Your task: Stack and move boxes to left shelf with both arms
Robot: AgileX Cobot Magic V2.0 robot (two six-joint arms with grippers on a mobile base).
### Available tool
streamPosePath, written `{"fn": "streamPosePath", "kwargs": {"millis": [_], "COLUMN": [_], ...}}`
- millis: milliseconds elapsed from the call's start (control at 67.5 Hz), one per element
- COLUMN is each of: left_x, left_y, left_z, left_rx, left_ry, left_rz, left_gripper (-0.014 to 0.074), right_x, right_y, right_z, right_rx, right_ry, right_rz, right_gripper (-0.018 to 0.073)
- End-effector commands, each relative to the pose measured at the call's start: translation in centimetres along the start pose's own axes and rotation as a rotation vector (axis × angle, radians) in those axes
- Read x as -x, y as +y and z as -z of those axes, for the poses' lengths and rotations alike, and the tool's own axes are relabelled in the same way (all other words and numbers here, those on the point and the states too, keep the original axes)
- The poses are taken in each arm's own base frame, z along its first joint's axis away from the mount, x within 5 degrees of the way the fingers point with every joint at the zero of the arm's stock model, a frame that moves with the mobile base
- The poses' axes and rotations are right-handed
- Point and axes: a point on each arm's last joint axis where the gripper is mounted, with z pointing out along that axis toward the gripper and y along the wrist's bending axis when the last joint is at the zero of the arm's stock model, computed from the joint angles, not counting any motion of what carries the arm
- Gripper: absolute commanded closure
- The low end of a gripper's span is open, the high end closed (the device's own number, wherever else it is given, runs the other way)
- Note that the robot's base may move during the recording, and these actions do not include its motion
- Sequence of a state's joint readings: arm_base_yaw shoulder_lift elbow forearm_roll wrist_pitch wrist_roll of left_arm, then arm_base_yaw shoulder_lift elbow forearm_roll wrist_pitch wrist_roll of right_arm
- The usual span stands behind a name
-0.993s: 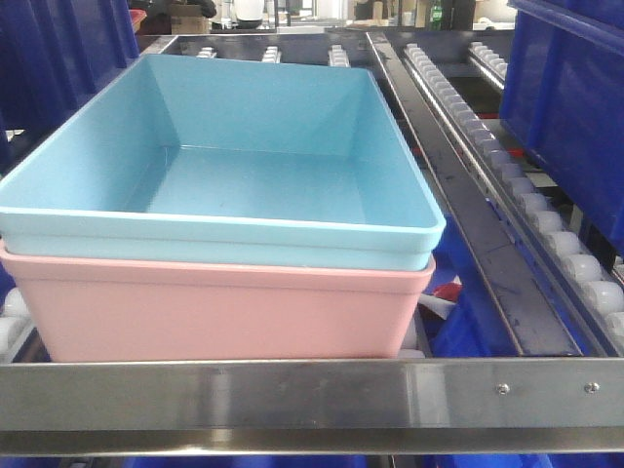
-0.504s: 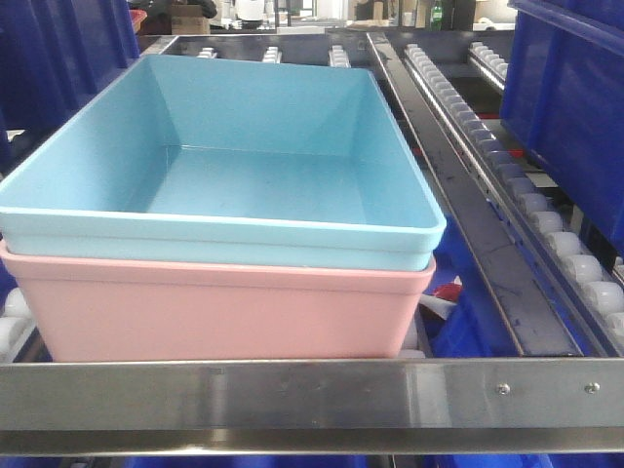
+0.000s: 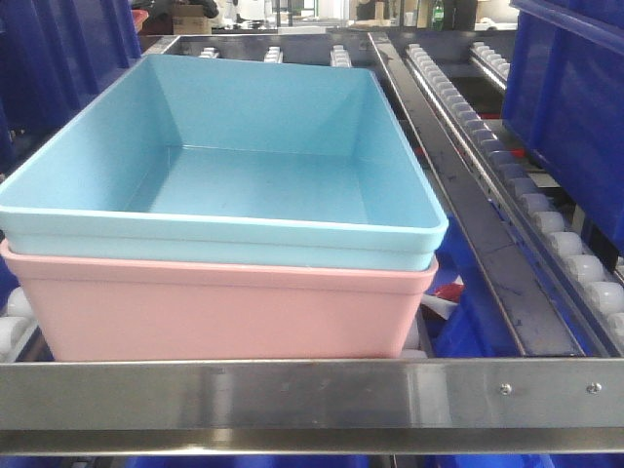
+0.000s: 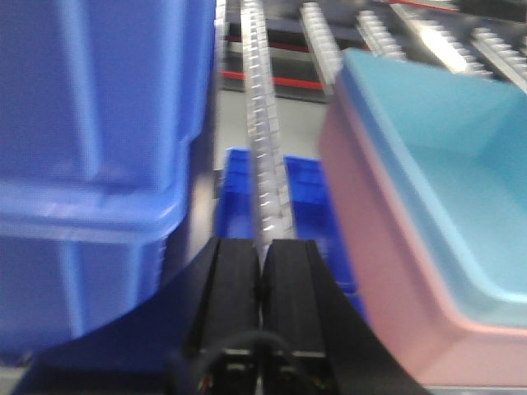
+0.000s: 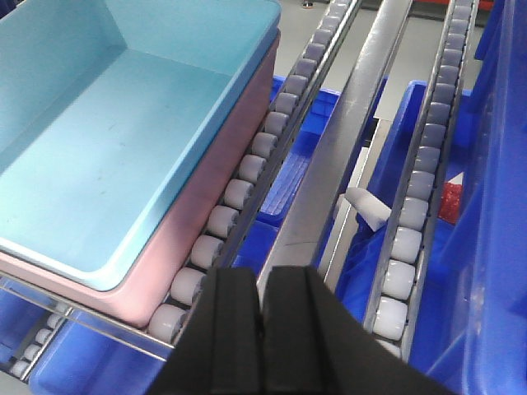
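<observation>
Landmark: the steel front rail (image 3: 312, 395), brushed metal with two small screws toward its right end.
Light blue bin (image 3: 244, 156): smooth plastic, rectangular, open-topped; nested in the pink bin just behind the rail.
Salmon pink bin (image 3: 224, 312): same shape, matte wall; sits on the shelf's rollers right behind the rail.
Shelf rollers (image 5: 239, 193): small white cylinders in rows on dark tracks, running back from the rail beside the bins' right wall.
Metal divider (image 3: 468, 224): flat scuffed strip behind the rail, right of the bins.
Dark blue crates (image 3: 570, 107): ribbed plastic, one behind the rail's right end, another at its left.
Left gripper (image 4: 262, 284): black angular fingers pressed together on nothing, left of the pink wall.
Right gripper (image 5: 265, 317): fingers likewise closed and empty, above the rollers right of the bins.
</observation>
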State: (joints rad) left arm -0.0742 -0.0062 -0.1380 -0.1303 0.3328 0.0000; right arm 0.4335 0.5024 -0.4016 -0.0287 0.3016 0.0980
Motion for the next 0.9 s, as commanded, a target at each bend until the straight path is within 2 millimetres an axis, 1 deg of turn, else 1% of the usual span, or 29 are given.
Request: {"fn": "streamPosePath", "kwargs": {"millis": [0,163,222,252,504,889], "left_x": [0.6,-1.5,-1.9,-2.0,-1.7,-1.7], "left_y": [0.2,0.8,0.9,0.9,0.9,0.9], "left_z": [0.1,-0.8,-1.0,-1.0,-0.9,-0.9], "left_rx": [0.025,0.049,0.052,0.052,0.054,0.054], "left_ry": [-0.147,-0.205,-0.228,-0.210,-0.246,-0.246], "left_rz": [0.014,-0.006,-0.010,-0.010,-0.033,-0.033], "left_gripper": [0.0601,0.0601,0.0601,0.0601,0.0601,0.0601], "right_x": [1.7,1.7,1.7,1.7,1.7,1.7], "right_y": [0.1,0.1,0.1,0.1,0.1,0.1], "right_z": [0.3,0.3,0.3,0.3,0.3,0.3], "right_rx": [0.003,0.003,0.003,0.003,0.003,0.003], "right_ry": [-0.118,-0.117,-0.117,-0.117,-0.117,-0.117], "right_rz": [0.016,0.016,0.016,0.016,0.016,0.016], "right_gripper": [0.0492,0.0492,0.0492,0.0492,0.0492,0.0492]}}
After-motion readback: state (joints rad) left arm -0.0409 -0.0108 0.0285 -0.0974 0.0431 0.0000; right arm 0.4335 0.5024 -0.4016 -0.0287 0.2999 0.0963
